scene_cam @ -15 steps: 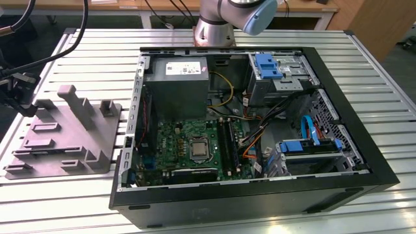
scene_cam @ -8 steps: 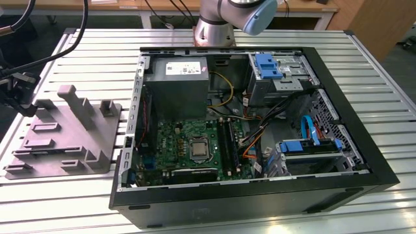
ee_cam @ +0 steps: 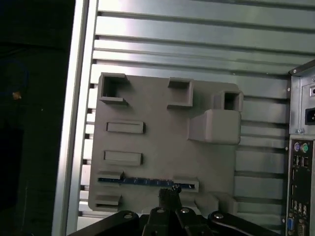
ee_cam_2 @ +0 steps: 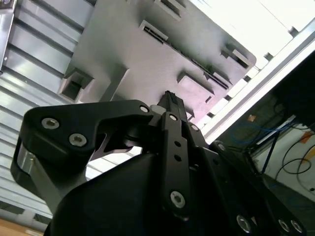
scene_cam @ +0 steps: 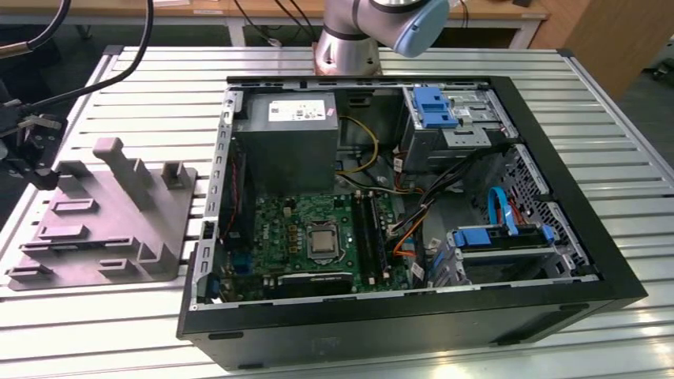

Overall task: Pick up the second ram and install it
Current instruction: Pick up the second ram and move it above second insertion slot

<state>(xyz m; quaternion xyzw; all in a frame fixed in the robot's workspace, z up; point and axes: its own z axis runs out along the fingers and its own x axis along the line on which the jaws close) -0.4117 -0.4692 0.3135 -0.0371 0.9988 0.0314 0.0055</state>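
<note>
**Gripper over the holder, ram not yet taken**

The pick-up is the step in hand, at its approach. The ram (ee_cam: 142, 181) stands on edge in a long slot of the grey holder (ee_cam: 162, 142), along the holder's edge opposite its tall posts (ee_cam: 112, 86). It runs from the side by the table's edge toward the side by the case (scene_cam: 569, 260). The holder lies flat on the slatted table (scene_cam: 158, 79), at the exterior view's left, just beside the case.

In both wrist views the gripper (ee_cam: 170, 193) hangs above the holder and apart from it, over the stretch near the ram's case-side end. Its jaws are drawn close together with no gap that I can see, and nothing is between them.

By my reading, a grasp would call for the jaws to part enough to straddle the thin board and to line up across its thickness. The descent would have to be straight so the stick does not bind in its slot.

The arm (scene_cam: 348, 47) rises from its base at the table's far edge behind the case, and the wrist looks down onto the holder. In the case, the black sockets (scene_cam: 368, 229) sit on the motherboard (scene_cam: 305, 229). I cannot tell whether a stick is already seated there.
</note>
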